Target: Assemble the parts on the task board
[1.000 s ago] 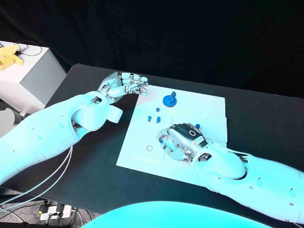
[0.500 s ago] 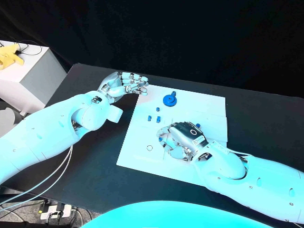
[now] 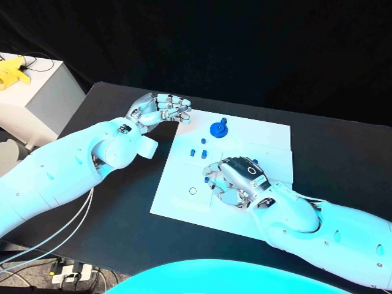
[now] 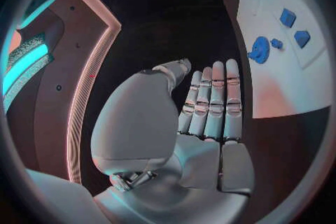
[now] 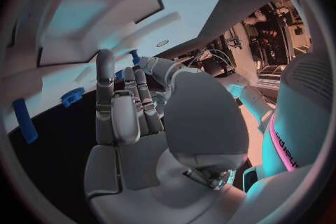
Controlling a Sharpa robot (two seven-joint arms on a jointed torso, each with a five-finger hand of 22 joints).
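Note:
The white task board [image 3: 267, 138] lies in the middle of the black table. A round blue part [image 3: 218, 128] with a small peg [image 3: 223, 120] beside it stands near the board's far edge. Three small blue pieces [image 3: 198, 151] sit closer in. My right hand [image 3: 234, 177] hovers low over the board's middle, fingers pointing mostly left, with one blue piece [image 3: 254, 162] just past it. In the right wrist view one finger is curled in, the others are straighter, and they hold nothing. My left hand [image 3: 161, 109] hovers off the board's far left corner; its fingers [image 4: 210, 101] lie side by side and hold nothing.
A white box [image 3: 28, 98] with a yellow object [image 3: 6, 72] on top stands beyond the table's left edge. Bare black table [image 3: 337, 153] lies to the right of the board. A small ring mark [image 3: 192, 190] shows on the board's near left.
My right hand has shifted slightly over the board's middle. The left hand and the blue parts have stayed put.

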